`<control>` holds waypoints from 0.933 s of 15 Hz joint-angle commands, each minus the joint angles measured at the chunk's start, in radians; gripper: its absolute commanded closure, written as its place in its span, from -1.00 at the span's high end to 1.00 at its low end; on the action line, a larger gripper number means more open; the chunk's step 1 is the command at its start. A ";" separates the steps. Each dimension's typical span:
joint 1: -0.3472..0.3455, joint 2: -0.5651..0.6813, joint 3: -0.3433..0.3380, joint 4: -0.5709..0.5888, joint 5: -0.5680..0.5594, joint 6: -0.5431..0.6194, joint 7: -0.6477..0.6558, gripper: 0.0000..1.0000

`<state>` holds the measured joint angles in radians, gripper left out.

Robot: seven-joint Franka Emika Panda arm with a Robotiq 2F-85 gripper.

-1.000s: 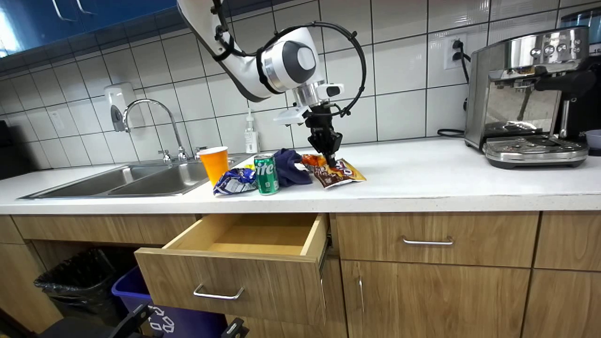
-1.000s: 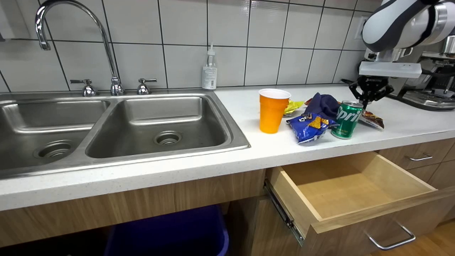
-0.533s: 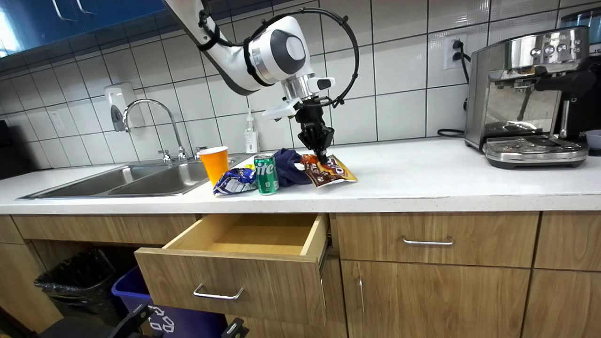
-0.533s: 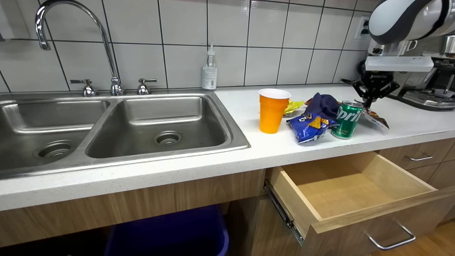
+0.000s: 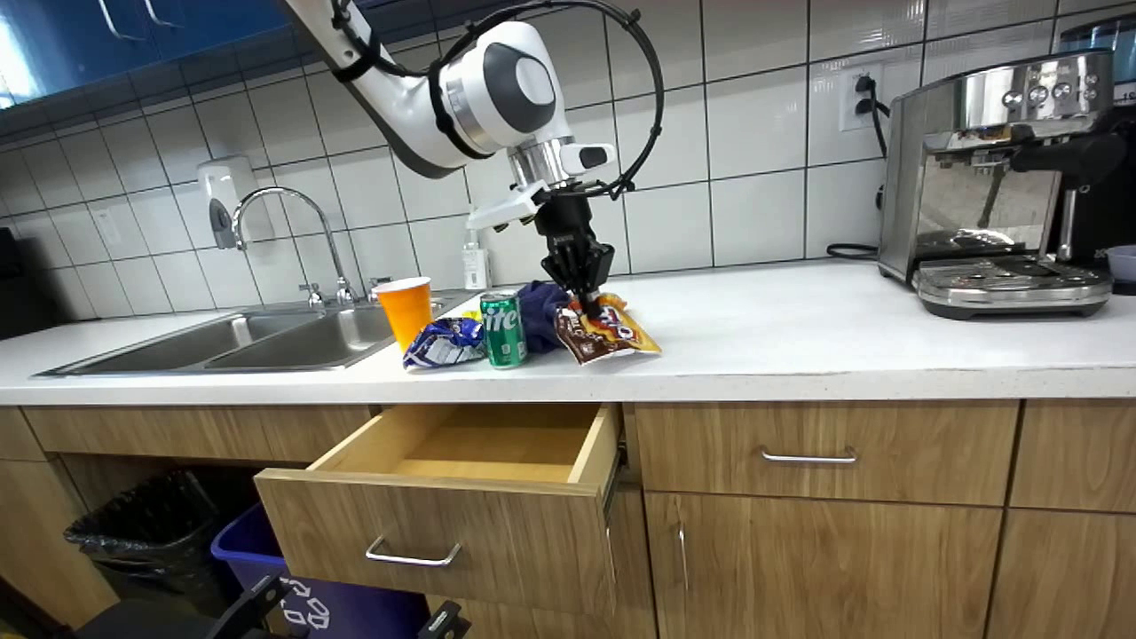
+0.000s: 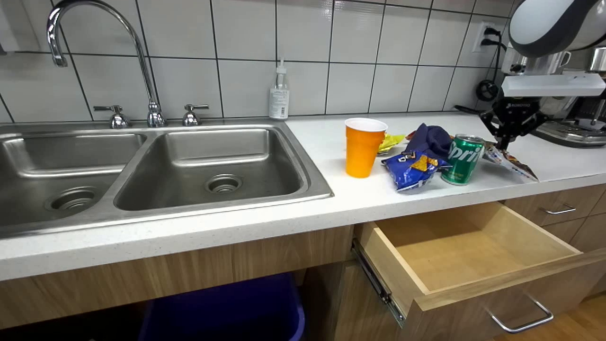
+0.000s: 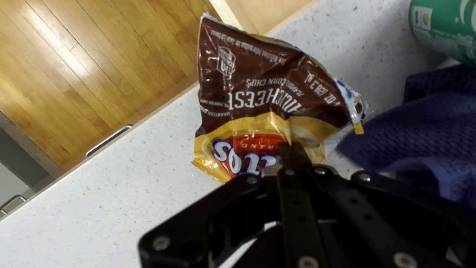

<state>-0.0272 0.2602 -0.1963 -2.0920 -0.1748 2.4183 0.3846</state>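
A brown, yellow and red chip bag (image 7: 256, 93) hangs from my gripper (image 7: 293, 149), whose fingertips are shut on a pinched fold of its film. In an exterior view the bag (image 5: 612, 337) slants down toward the front; whether its lower end touches the counter I cannot tell. The gripper (image 6: 503, 143) points downward over the worktop. Just beside the bag lie a dark blue cloth (image 5: 537, 311) and a standing green soda can (image 5: 503, 333). Both also show at the wrist view's right: the can (image 7: 446, 29) above the cloth (image 7: 427, 137).
A blue chip bag (image 6: 411, 170), an orange cup (image 6: 362, 151) and a yellow wrapper (image 6: 390, 142) stand or lie nearer the sink (image 6: 319, 182). Below the counter a drawer (image 5: 435, 532) is pulled out. A coffee machine (image 5: 1003, 186) and a soap bottle (image 5: 476, 266) stand at the wall.
In the exterior views the gripper and the bag have shifted together toward the counter's front edge, the bag's front corner swinging forward. Can, cloth, cup and drawer have stayed put.
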 commanded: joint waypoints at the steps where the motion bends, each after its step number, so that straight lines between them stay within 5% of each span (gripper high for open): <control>1: 0.000 -0.097 0.010 -0.107 -0.033 -0.005 -0.016 -1.00; 14: 0.000 -0.244 0.075 -0.295 -0.077 -0.008 -0.016 -1.00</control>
<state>-0.0240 0.0791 -0.1424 -2.3345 -0.2318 2.4186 0.3838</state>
